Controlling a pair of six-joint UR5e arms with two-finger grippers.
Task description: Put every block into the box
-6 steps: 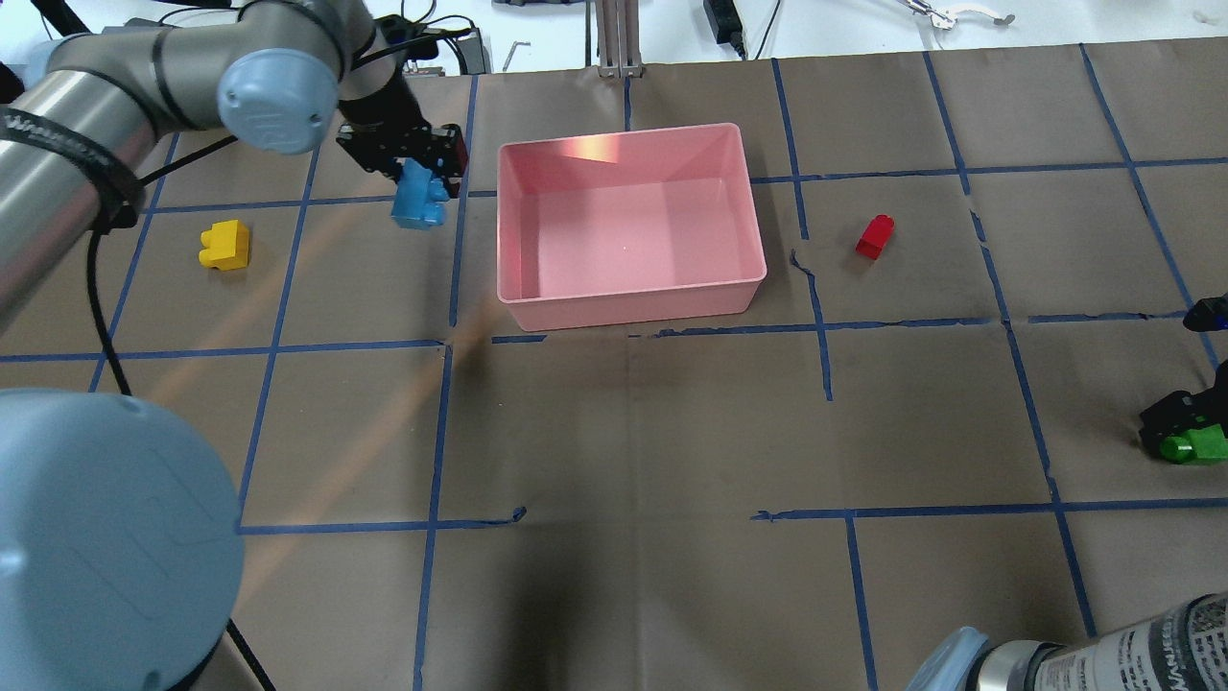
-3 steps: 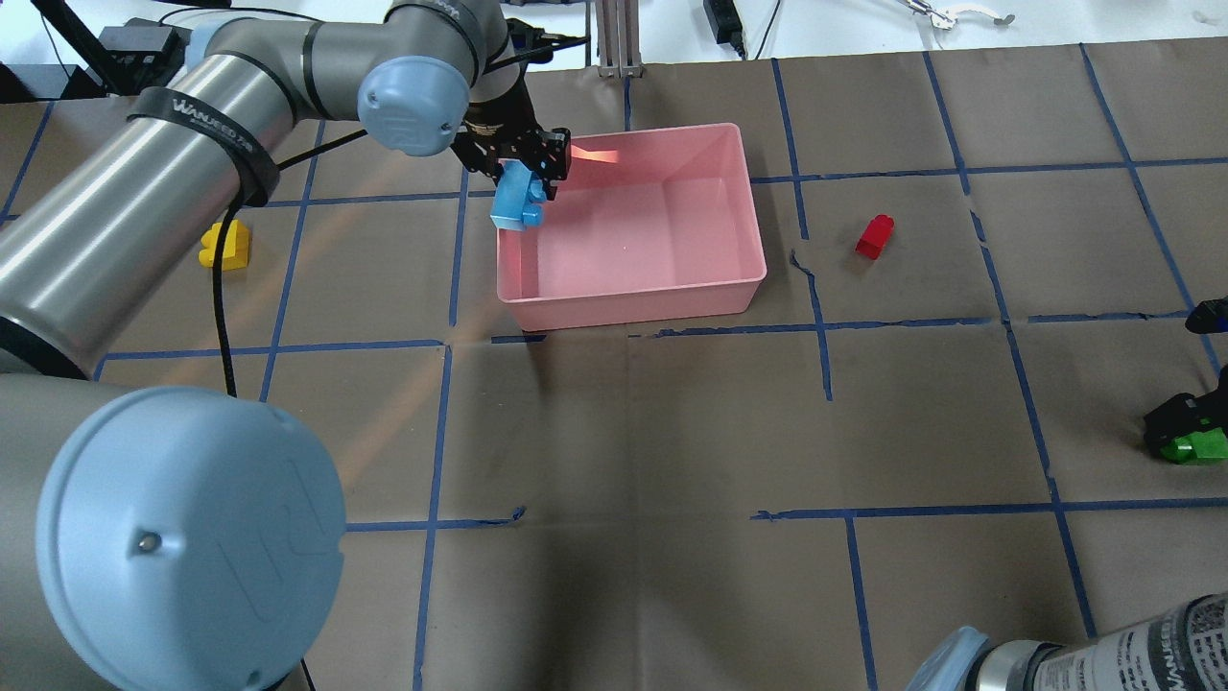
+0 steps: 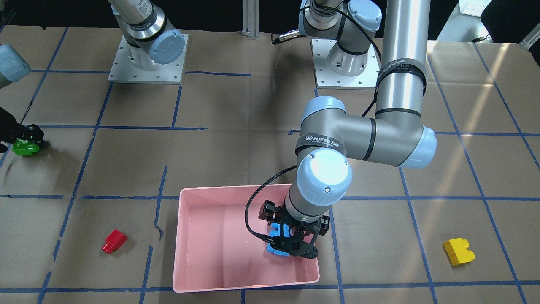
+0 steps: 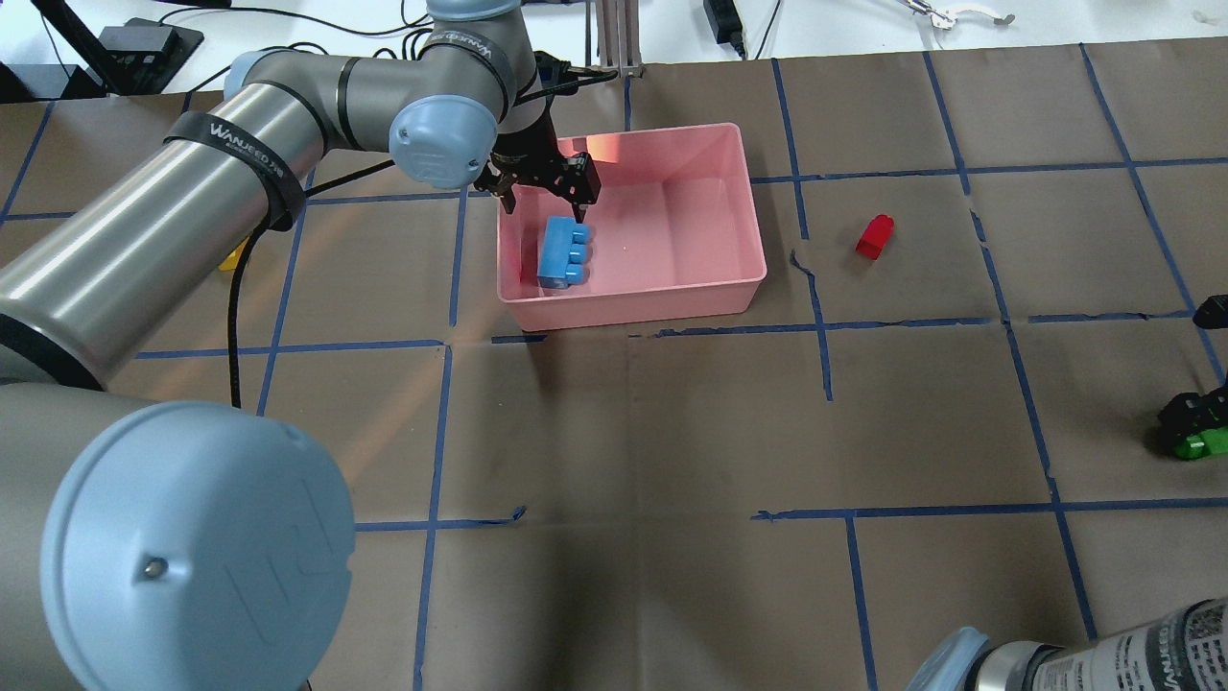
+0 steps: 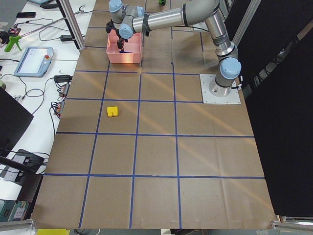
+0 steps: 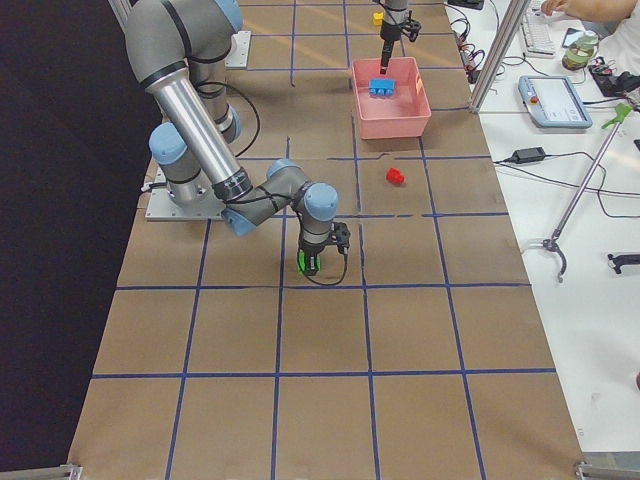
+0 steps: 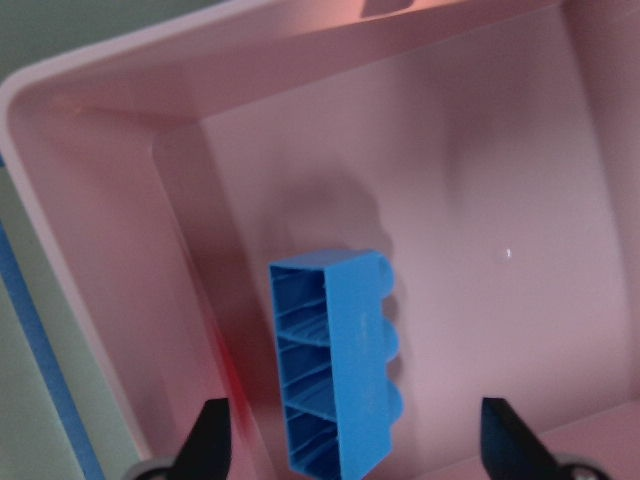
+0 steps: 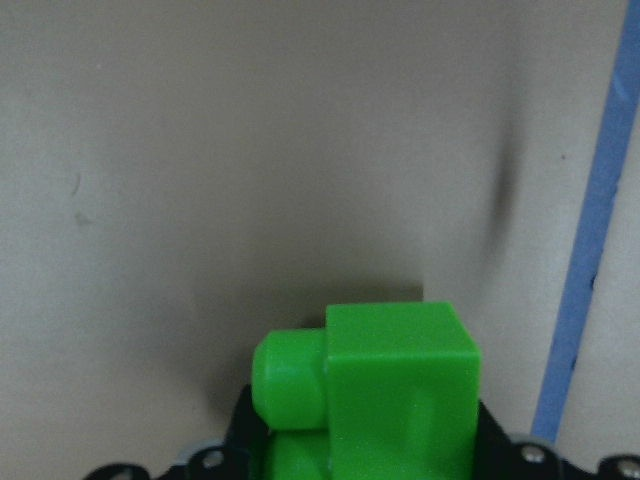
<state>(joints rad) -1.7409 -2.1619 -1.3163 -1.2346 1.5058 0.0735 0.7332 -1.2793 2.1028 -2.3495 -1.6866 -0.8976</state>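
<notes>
The light blue block [image 4: 563,252] lies on its side on the floor of the pink box [image 4: 633,305], near its left wall. It also shows in the left wrist view [image 7: 340,360]. My left gripper [image 4: 543,202] hangs open just above the block and holds nothing. My right gripper [image 4: 1190,432], low over the table at the far right, is shut on the green block [image 8: 390,390]. The red block [image 4: 874,236] lies on the table right of the box. The yellow block [image 3: 458,251] lies left of the box, mostly hidden behind my left arm in the overhead view.
Brown paper with a blue tape grid [image 4: 825,365] covers the table. An aluminium post [image 4: 614,38] stands just behind the box. Cables and tools lie on the white bench [image 4: 863,19] past the far edge.
My left gripper carried the blue block rightwards from beside the box to over it, then opened; the block now lies in the box. My right gripper closed on the green block.
</notes>
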